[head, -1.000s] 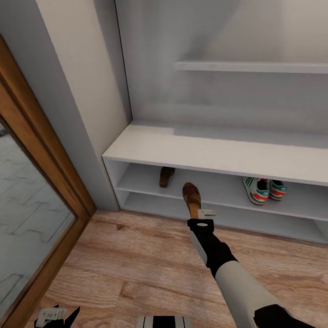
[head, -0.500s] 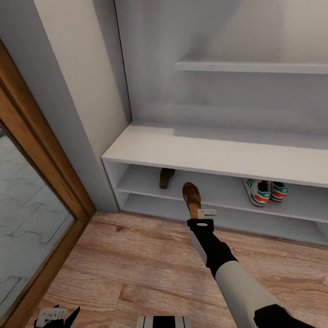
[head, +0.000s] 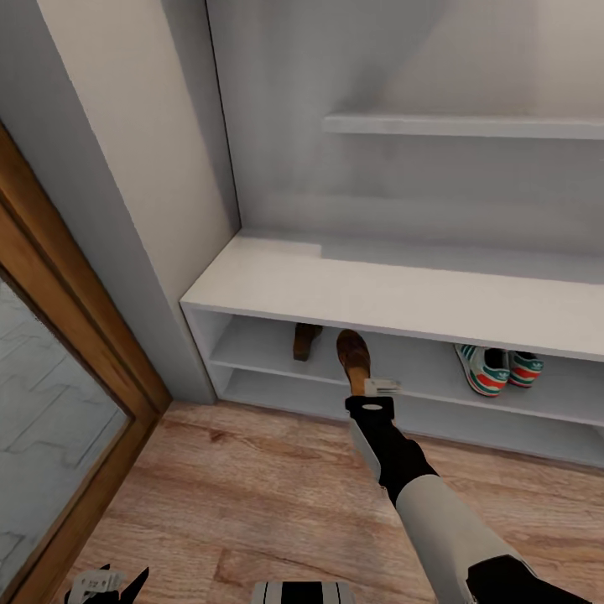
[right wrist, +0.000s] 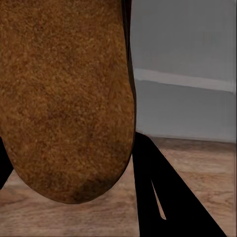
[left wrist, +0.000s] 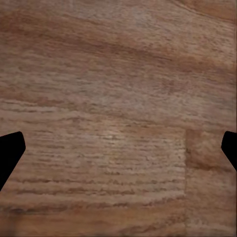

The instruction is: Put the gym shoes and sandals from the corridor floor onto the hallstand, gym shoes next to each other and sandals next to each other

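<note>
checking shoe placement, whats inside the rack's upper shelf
Inside the hallstand: one sandal at back, the held sandal entering, two gym shoes rightward. The benchtop covers the shelf's rear.

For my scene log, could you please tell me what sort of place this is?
Probably a home entrance corridor: a low white shoe rack holding gym shoes and a sandal, wood-plank floor, and a wood-framed glass door beside it.

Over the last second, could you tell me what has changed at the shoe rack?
The camera has shifted, so everything sits differently in the picture. The right gripper, still shut on the second sandal, has pushed it further under the rack's top board. The first sandal and the gym shoes stay on the shelf; the left gripper stays low.
</note>
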